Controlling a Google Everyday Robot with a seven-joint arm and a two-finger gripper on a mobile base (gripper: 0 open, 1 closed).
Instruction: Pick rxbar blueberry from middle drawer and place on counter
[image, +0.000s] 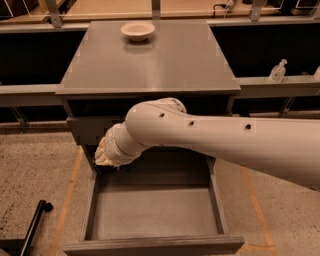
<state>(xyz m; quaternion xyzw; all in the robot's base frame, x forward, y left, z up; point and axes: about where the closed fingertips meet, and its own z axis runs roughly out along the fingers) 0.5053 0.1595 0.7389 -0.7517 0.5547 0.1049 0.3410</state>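
My gripper (109, 164) is at the back left corner of the open middle drawer (155, 212), about level with its top edge. It is shut on a small dark flat thing, the rxbar blueberry (114, 168), which shows only as a dark strip under the pale wrist. My thick white arm reaches in from the right and covers the back of the drawer. The drawer floor that shows is bare grey. The counter (165, 60) is the flat grey cabinet top just above and behind the gripper.
A cream bowl (137, 30) stands at the back of the counter. A shallower shut drawer front (87, 131) sits just under the counter. A clear bottle (278, 71) stands on the right ledge. A black pole (31, 225) lies on the floor at the left.
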